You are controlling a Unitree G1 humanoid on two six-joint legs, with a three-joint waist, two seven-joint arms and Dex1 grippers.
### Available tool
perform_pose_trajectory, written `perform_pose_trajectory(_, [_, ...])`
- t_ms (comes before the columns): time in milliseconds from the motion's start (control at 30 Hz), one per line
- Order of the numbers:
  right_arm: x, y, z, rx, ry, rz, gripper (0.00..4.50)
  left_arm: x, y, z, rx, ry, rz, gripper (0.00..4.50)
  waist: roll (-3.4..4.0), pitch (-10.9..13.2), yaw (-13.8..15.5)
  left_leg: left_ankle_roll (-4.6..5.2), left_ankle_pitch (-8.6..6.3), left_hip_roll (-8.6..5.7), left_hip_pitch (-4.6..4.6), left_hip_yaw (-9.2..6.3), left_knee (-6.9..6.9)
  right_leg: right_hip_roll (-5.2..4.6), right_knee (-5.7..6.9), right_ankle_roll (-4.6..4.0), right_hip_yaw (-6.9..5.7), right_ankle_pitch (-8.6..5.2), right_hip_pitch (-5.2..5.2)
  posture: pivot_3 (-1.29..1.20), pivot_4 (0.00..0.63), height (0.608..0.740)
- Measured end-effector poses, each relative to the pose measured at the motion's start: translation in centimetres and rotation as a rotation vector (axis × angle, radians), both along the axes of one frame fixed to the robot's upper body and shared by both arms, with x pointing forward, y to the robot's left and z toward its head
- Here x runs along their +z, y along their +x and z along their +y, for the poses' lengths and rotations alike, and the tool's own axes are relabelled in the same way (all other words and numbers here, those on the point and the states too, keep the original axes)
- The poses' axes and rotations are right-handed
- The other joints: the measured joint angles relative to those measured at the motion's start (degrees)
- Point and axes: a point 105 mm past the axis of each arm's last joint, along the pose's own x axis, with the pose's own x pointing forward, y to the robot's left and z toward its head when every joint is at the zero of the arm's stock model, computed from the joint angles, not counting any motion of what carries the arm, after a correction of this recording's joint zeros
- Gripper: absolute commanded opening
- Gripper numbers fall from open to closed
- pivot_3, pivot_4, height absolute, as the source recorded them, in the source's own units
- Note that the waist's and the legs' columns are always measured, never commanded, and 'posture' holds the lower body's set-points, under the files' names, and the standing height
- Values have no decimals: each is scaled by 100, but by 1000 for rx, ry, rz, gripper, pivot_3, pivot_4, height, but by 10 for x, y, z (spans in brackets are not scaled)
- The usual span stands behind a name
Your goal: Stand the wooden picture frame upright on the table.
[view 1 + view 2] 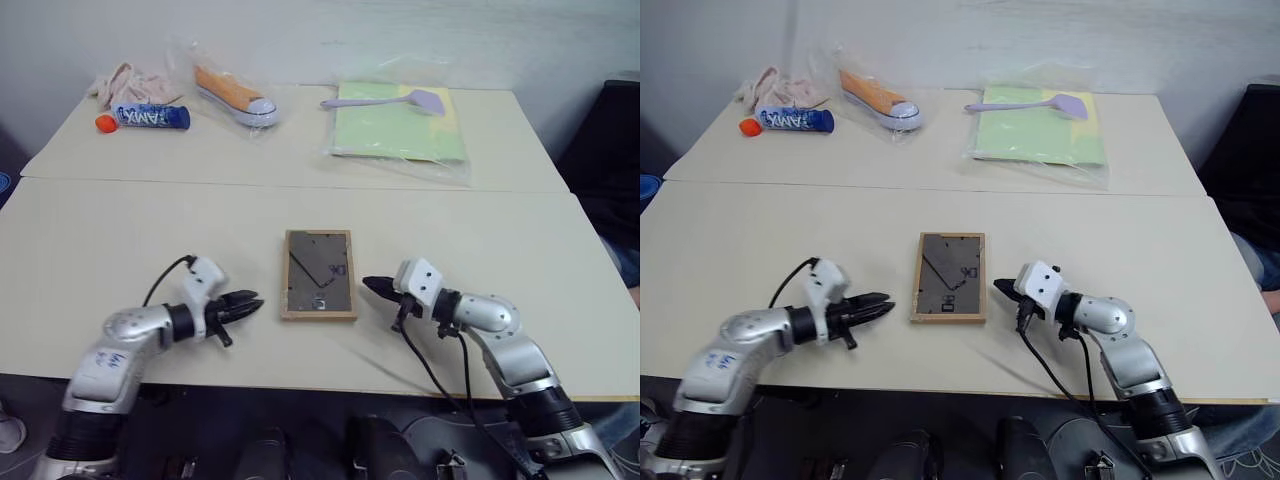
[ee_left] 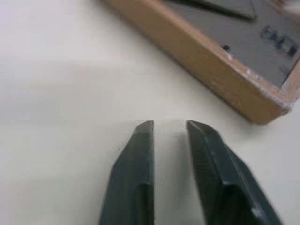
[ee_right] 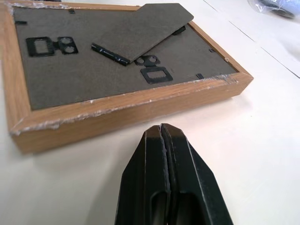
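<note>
Wooden picture frame (image 1: pixel 319 275) lies flat, backing up, nr table's (image 1: pixel 120 230) front edge, btwn left gripper (image 1: pixel 250 302), slightly parted, & right gripper (image 1: pixel 372 288), closed empty; neither touching.

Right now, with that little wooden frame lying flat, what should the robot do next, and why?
Probably slide the parted left claw onto the wooden picture frame's edge and close it: the frame lies back-up on the table, both claws beside it, touching nothing.
</note>
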Motion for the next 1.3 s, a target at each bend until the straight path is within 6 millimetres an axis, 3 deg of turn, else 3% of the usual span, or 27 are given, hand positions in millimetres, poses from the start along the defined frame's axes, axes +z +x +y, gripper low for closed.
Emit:
perform_pose_trajectory(67, [-1,-4,0,16,-12,8,0,11,-5,-2,0,-106,172,2695,0,0,5,1,-1,-3,0,-1,0,-1,-2,1,1,0,2,0,150,740])
perform_pose_trajectory(267, [-12,-9,6,45,-40,52,0,22,10,-31,4,-251,420,4479,-6,3,60,3,-4,-10,-8,-6,22,1,1,4,-1,-1,2,0,150,740])
perform_pose_trajectory(500, [-14,-12,12,54,-58,63,0,22,15,-53,-67,-186,487,4479,-5,2,44,-5,-5,-9,-2,-6,25,1,8,4,4,-2,3,0,150,740])
perform_pose_trajectory(800, [-17,-12,18,50,-64,72,0,19,18,-80,-95,-263,556,4479,-4,1,161,-2,-8,-14,-2,-8,38,-3,5,5,2,-2,9,0,150,740])
perform_pose_trajectory(900, [-16,-13,20,55,-66,63,0,17,20,-84,-79,-289,576,3839,-5,1,176,-1,-9,-17,-2,-13,41,-4,2,6,-1,-2,14,0,150,740])
perform_pose_trajectory(1067, [-14,-13,21,58,-68,56,0,9,18,-87,-55,-278,602,2298,-5,1,147,-3,-9,-16,-3,-11,41,0,2,8,-3,-3,12,0,150,740])
perform_pose_trajectory(1167, [-15,-15,17,62,-77,59,0,13,16,-91,-80,-356,616,1470,-5,2,144,-4,-9,-15,-3,-10,43,1,1,8,-4,-3,13,0,150,740])
perform_pose_trajectory(1267, [-11,-16,8,57,-53,61,0,13,14,-89,-71,-390,612,1307,-6,2,142,-6,-8,-15,-2,-9,44,3,-18,8,-4,-3,13,0,150,740])
perform_pose_trajectory(1300, [-7,-16,3,52,-17,74,407,13,13,-87,-62,-396,594,1307,-6,2,126,-8,-9,-12,-2,-7,44,5,-19,8,-1,-3,12,0,150,740])
